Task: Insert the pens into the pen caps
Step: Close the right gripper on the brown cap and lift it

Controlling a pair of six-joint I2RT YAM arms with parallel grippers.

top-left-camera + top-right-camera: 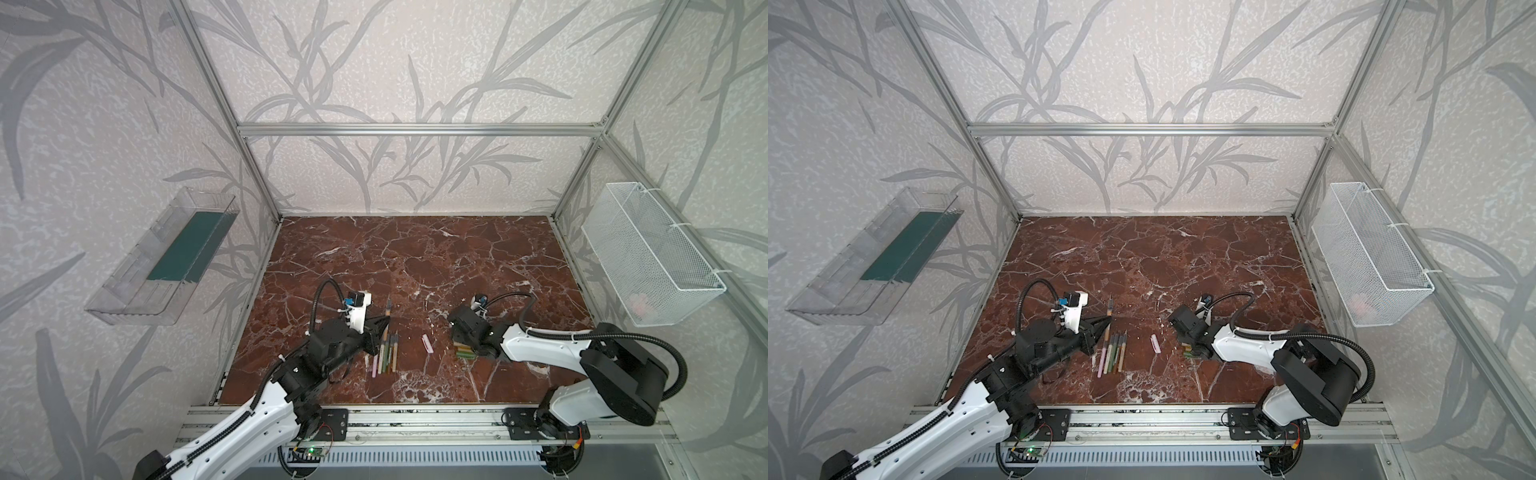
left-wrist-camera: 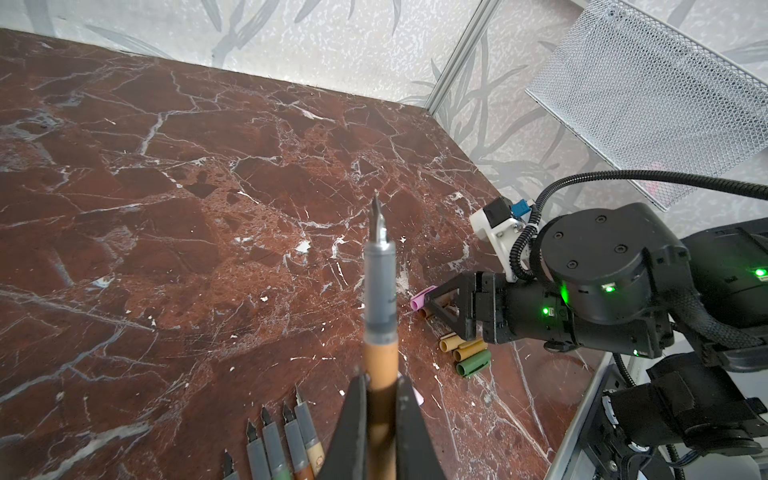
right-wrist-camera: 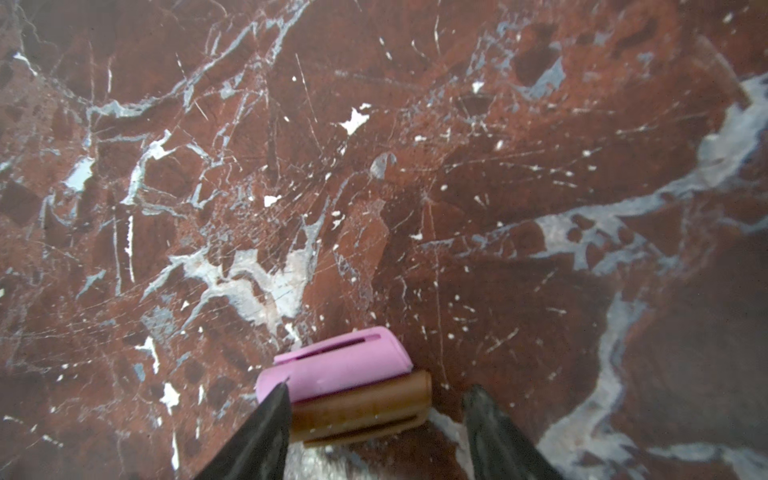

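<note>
Pens are lying in two places. One gold-tan pen [image 2: 380,353] is sitting in the left gripper [image 2: 381,380], whose jaws are pressing tight on its barrel; in a top view this pen [image 1: 389,307] is hanging over the table [image 1: 415,257] just toward 9 o'clock of the centre, its grey grip and nib pointing to 12 o'clock, the far wall. Five other pens [image 1: 386,353] are lying side by side at about 7 o'clock of the centre, just beneath and beside that gripper, their nibs [image 2: 266,415] also pointing to 12 o'clock. Pen caps [image 2: 465,353] are lying bunched at roughly 4 o'clock of the centre, pink, brown, gold-tan and green, while a stray pink cap [image 1: 427,344] is lying alone near 6 o'clock, between the row of pens and the bunch. The right gripper [image 3: 379,388] is hovering low over the bunch with its jaws standing apart and gripping nothing: a brown cap [image 3: 361,411] is lying crosswise between the fingers [image 3: 266,436], one finger overlapping its end and the other standing clear of it, and a second pink cap [image 3: 336,365] is touching the brown one just beyond the fingertips. A wire basket [image 1: 665,266] is hanging on the wall at 3 o'clock and a clear tray [image 1: 124,291] at 9 o'clock.
</note>
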